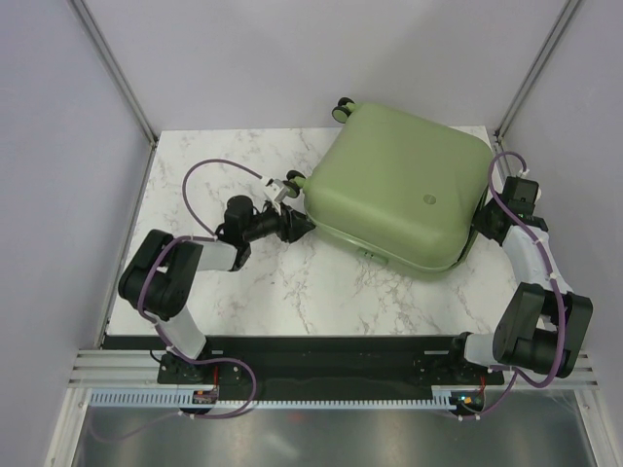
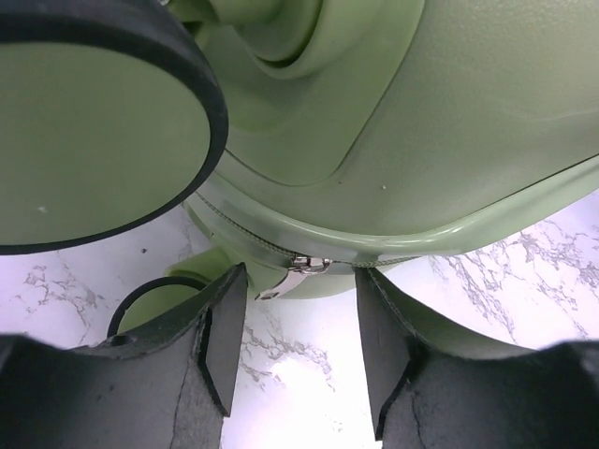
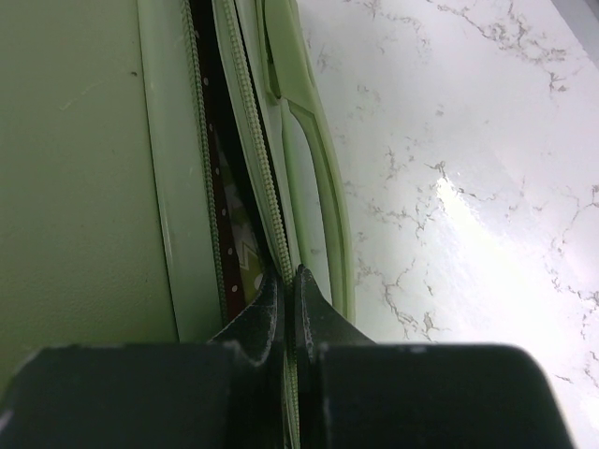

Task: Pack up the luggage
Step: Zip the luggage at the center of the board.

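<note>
Tabletop (image 1: pixel 224 282) of white marble, seen from above, with both arms reaching in from the near edge. The left gripper (image 1: pixel 295 216) sits at the 9 o'clock corner of the luggage (image 1: pixel 399 190); the right gripper (image 1: pixel 477 226) sits against its 4 o'clock edge.

Left wrist view: the left gripper (image 2: pixel 299 309) has its jaws partly apart with nothing between them. A silver zipper pull (image 2: pixel 301 271) hangs on the seam of the luggage (image 2: pixel 468 122) just beyond the fingertips, in line with the gap. A caster wheel (image 2: pixel 94 122) fills the 10 o'clock corner of this view.

Right wrist view: the right gripper (image 3: pixel 285 290) has its jaws pressed together, the tips set on the zipper track (image 3: pixel 248 140), which is parted here to show dark lining. Whether anything is pinched between them cannot be told.

The luggage lies flat, shell upward, toward 1 o'clock of the tabletop's middle, its round logo (image 1: pixel 426 198) on top. A further caster wheel (image 1: pixel 343 109) projects at its far, 12 o'clock corner.
</note>
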Controlling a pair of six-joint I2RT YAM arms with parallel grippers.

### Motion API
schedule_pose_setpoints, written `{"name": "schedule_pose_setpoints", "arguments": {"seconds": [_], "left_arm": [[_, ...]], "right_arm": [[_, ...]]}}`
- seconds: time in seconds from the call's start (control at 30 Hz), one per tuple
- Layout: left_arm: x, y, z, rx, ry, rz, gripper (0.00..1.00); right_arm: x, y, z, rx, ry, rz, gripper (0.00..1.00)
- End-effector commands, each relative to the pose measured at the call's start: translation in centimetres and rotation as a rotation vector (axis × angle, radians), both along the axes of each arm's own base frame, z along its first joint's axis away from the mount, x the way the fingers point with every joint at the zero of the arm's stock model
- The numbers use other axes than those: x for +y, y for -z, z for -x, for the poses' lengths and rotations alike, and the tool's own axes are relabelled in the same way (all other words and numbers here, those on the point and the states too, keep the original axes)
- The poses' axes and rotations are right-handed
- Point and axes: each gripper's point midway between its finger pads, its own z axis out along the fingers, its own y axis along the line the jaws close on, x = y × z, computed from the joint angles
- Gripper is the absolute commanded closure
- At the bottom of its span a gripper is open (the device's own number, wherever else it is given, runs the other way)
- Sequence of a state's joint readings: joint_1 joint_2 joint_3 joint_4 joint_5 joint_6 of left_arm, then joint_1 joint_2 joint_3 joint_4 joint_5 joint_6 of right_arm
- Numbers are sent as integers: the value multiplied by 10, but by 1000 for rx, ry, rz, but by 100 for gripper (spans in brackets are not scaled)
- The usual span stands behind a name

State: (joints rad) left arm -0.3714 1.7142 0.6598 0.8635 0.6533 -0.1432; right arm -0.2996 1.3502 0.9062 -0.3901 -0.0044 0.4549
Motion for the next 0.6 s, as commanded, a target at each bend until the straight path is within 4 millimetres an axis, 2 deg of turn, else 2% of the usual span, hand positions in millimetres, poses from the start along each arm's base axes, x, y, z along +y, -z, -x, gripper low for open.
{"name": "schedule_pose_setpoints", "arguments": {"seconds": [0.0, 0.1, 0.13, 0.2, 0.23, 0.27, 0.57], "left_arm": [[-5, -15, -16, -83, 1, -2, 46], [-9, -17, -14, -88, 29, 6, 59], [-9, -17, -12, -88, 35, 8, 70], [-10, -17, -11, -94, 43, 16, 82], [-10, -18, -9, -95, 46, 18, 92], [-10, -18, -9, -97, 46, 21, 96], [-13, -24, 5, -105, 68, 44, 98]], "right_arm": [[-20, 30, 26, 158, 81, 47, 100], [-19, 30, 26, 155, 78, 44, 100], [-20, 30, 26, 156, 78, 46, 100], [-20, 31, 25, 155, 77, 44, 100], [-20, 30, 24, 153, 75, 47, 100], [-20, 30, 24, 155, 73, 47, 100], [-19, 34, 24, 161, 71, 41, 100]]}}
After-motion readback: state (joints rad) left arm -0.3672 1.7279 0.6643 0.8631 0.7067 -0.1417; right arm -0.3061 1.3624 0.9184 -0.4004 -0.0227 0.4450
